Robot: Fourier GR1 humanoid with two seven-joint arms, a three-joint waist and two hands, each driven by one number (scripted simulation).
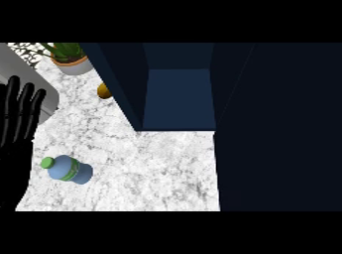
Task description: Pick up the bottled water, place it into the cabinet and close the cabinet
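Bottle not yet picked up; cabinet (177,96) standing open.
The left robot hand (11,119) is resting with fingers straight, holding nothing; the bottle (69,169) is standing just right of it on the table (159,168), needing a grasp.

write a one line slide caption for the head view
Water bottle on marble counter before open cabinet; left hand resting open.

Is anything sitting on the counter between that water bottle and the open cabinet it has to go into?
Nothing visible: bare counter lies between the bottle and the cabinet opening.
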